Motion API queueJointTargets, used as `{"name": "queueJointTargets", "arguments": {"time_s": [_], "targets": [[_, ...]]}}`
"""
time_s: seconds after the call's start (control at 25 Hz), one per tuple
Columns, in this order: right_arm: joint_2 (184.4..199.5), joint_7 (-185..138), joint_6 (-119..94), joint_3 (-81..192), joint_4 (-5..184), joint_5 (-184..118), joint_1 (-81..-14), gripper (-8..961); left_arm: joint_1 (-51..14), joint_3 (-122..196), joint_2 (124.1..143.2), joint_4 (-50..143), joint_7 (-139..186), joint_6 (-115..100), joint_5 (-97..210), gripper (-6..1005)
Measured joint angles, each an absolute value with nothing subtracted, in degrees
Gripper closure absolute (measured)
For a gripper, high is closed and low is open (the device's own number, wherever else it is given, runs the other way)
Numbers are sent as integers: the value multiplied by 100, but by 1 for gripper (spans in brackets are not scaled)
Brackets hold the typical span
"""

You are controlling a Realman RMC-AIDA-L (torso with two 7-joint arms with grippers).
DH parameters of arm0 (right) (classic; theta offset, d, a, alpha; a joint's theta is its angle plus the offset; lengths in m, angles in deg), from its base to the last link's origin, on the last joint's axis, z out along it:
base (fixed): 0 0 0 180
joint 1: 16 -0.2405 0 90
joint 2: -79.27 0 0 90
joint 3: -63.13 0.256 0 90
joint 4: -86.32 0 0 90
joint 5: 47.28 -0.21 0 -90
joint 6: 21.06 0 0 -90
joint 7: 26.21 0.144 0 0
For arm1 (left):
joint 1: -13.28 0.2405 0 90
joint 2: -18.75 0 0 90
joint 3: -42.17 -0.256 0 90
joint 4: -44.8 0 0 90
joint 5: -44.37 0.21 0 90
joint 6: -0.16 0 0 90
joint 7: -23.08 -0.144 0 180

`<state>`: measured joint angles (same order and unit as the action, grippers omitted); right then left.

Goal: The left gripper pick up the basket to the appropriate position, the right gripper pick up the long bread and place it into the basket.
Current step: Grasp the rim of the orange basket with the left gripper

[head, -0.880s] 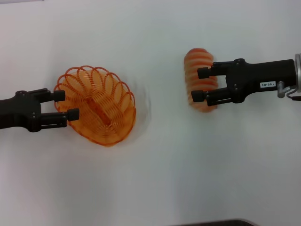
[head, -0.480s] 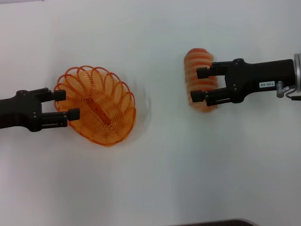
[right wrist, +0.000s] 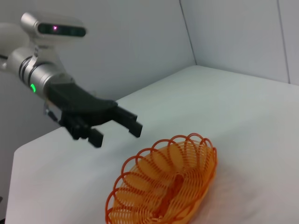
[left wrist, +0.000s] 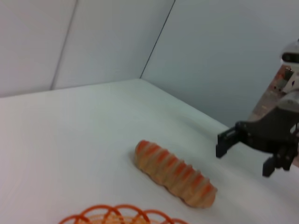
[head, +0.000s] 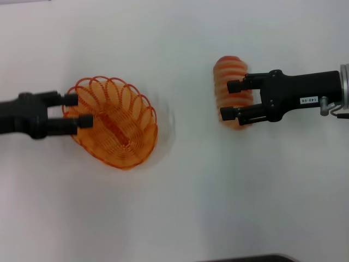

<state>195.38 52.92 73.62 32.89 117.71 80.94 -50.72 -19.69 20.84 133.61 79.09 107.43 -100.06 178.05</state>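
The left gripper (head: 73, 111), fingers still spread, is hovering over the basket (head: 113, 123) rim near the counter's left edge, while the right gripper (head: 232, 100) hovers open over the long bread (head: 229, 82).

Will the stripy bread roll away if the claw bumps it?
The long bread is rounded and log-shaped, lying flat on the white table, so a sideways nudge might roll it a little. Its ridges probably give the open right gripper some grip. It looks firm, likely keeping its shape when lifted.
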Motion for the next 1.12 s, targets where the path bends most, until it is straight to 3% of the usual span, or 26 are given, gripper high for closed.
{"name": "queueJointTargets", "arguments": {"time_s": [0.72,0.96,1.12], "targets": [[19584,4972,7382,3339,11774,8061,-4965,98,-3197,645,13105,9269,13968,-9418,18499,182],[19582,4930,7358,3342,11769,8029,-4946,99,-3576,1,13115,9400,14533,-9196,19100,189],[19581,4888,7346,3342,11769,8024,-4932,99,-3693,-517,13259,9376,14826,-8843,19480,193]]}}
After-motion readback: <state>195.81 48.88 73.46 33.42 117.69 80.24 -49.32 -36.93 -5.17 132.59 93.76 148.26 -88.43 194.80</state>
